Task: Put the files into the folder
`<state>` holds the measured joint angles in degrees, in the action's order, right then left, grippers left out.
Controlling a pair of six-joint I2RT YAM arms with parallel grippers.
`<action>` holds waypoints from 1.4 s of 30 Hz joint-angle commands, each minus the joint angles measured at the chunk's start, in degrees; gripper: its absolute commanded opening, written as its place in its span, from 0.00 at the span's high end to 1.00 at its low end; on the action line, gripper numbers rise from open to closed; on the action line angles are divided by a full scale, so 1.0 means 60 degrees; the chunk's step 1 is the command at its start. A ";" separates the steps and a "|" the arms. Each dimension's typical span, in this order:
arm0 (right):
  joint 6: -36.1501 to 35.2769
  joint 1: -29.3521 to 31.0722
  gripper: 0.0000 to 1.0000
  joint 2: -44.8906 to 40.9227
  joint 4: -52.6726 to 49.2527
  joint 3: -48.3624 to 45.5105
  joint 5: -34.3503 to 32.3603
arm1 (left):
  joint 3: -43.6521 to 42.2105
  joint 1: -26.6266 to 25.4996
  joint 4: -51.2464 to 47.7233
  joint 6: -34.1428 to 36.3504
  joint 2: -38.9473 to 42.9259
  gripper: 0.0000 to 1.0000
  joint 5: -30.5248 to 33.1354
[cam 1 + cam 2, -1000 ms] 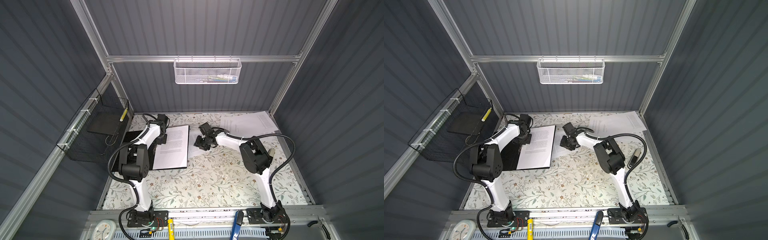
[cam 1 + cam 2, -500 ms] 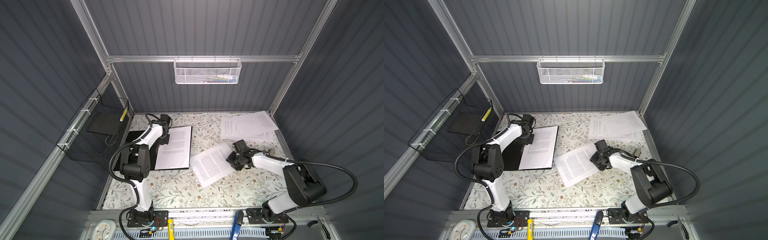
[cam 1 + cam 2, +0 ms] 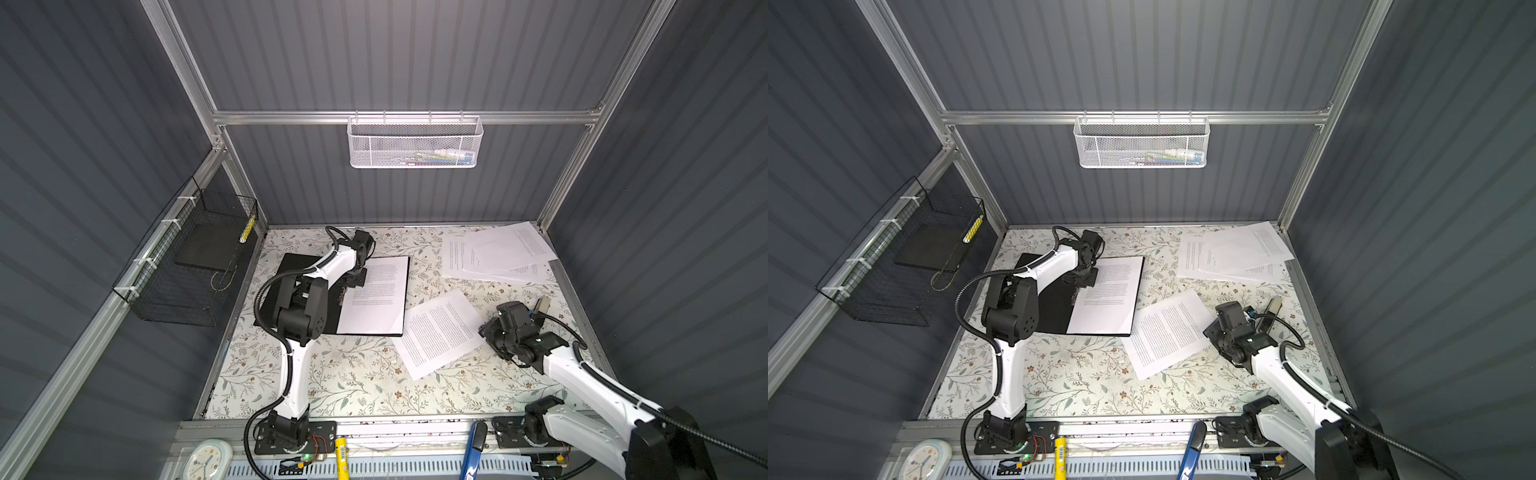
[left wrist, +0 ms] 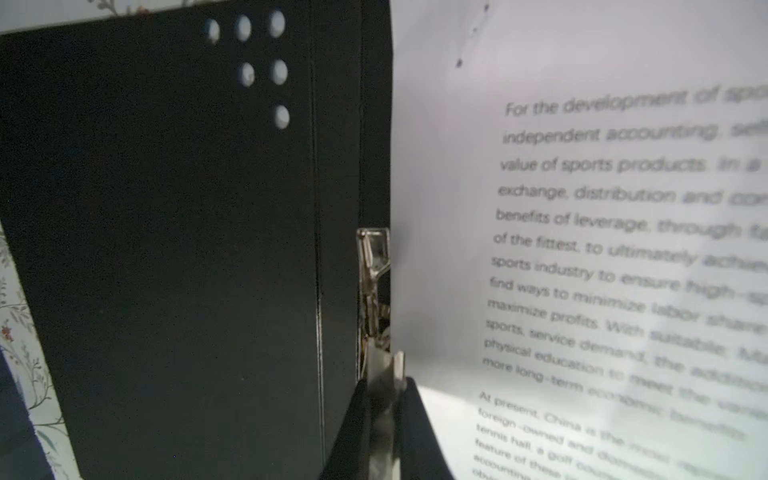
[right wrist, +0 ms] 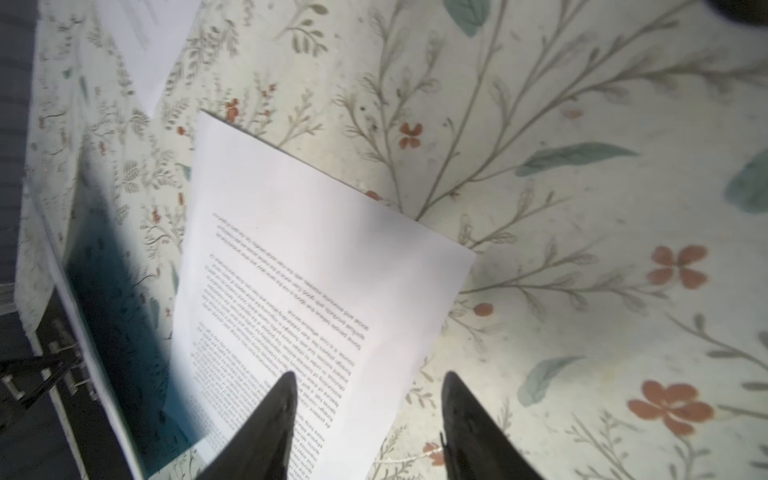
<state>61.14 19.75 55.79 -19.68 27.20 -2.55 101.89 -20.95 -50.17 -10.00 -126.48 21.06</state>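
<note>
The folder (image 3: 286,270) (image 3: 1054,307) lies open on the cloth at left, black inside up (image 4: 166,249). One of the files (image 3: 376,299) (image 3: 1108,291) (image 4: 582,208) rests on its right half. My left gripper (image 3: 353,280) (image 3: 1084,280) (image 4: 384,382) is shut on the lever of the folder's metal clip (image 4: 374,270) at the spine. A loose printed sheet (image 3: 440,332) (image 3: 1167,332) (image 5: 311,249) lies flat just right of the folder. My right gripper (image 3: 488,332) (image 3: 1210,332) (image 5: 368,376) hovers open over that sheet's right edge. More files (image 3: 494,253) (image 3: 1233,253) lie fanned at the back right.
A black wire basket (image 3: 195,257) hangs on the left wall and a white mesh basket (image 3: 415,143) on the back wall. A small pale object (image 3: 542,305) sits near the right edge. A clock (image 3: 208,461) and tools lie along the front rail.
My right arm has swung from beside the folder to the front right, and its jaws have spread. A loose sheet now lies right of the folder. The left arm has moved a little to the right.
</note>
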 commanded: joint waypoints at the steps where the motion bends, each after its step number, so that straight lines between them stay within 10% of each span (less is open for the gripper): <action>1: -0.1899 -0.0028 0.12 -0.0493 0.0183 0.0194 0.0351 | 0.0744 -0.0016 -0.0249 -0.0478 -0.0209 1.00 -0.0043; 10: -0.3313 -0.1092 0.01 -0.0477 0.1890 -0.0189 0.2935 | 0.0758 -0.0068 -0.0135 -0.0800 -0.0453 0.94 -0.0780; 23: -0.3604 -0.1885 0.01 0.0282 0.2193 -0.0090 0.3283 | -0.0152 -0.0046 0.0592 -0.0265 0.0997 0.68 -0.1968; 29: -0.3882 -0.2241 0.01 0.0918 0.2284 0.0137 0.3309 | -0.2260 -0.0301 0.2511 -0.0809 0.3741 0.52 -0.3680; 33: -0.3720 -0.2659 0.01 0.2128 0.3059 0.0352 0.4738 | -0.4716 -0.1212 0.3868 -0.1167 0.5910 0.03 -0.5611; 42: -0.3712 -0.2756 0.01 0.3666 0.1752 0.1513 0.2639 | -0.7298 -0.5032 0.4955 -0.2512 0.6786 0.00 -0.5643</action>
<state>39.38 3.68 75.88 -5.65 33.69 18.28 61.19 -46.41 -24.08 -20.53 -83.99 -10.61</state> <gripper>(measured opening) 0.989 0.996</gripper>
